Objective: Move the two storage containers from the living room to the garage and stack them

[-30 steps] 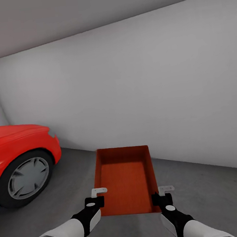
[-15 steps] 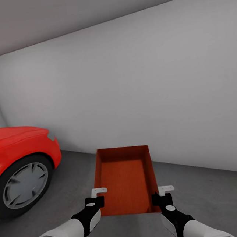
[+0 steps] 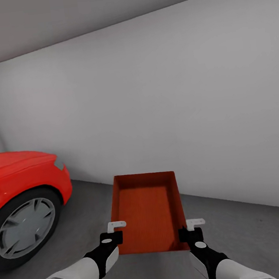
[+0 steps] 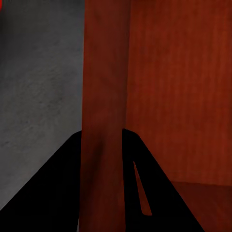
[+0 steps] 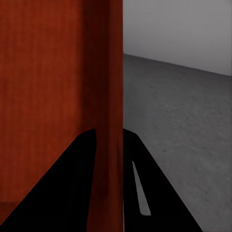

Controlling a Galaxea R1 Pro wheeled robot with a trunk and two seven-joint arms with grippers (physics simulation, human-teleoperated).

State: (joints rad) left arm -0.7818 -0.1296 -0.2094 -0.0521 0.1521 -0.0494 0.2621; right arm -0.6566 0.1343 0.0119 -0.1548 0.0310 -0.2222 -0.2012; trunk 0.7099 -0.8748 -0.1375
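Aloft, container [image 3: 148,210] between both grippers

Matt red-orange storage container [image 3: 148,210] with fine ribbed base, mottled smooth concrete floor [image 3: 264,233], glossy red car [image 3: 17,172]

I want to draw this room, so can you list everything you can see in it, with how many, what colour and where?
storage container: one, red-orange, open-topped, empty, carried in front of the robot, above the floor.
car: one, red with a grey wheel, front end at the robot's left.
floor: one, dark grey concrete, under the car and the container.
walls: white, plain, ahead and in the left corner.
ceiling: white-grey, overhead.
left end effector: one, black with white fingertips, shut on the container's left side wall.
right end effector: one, same colours, shut on the right side wall.
arms: two, white and black, reaching forward.
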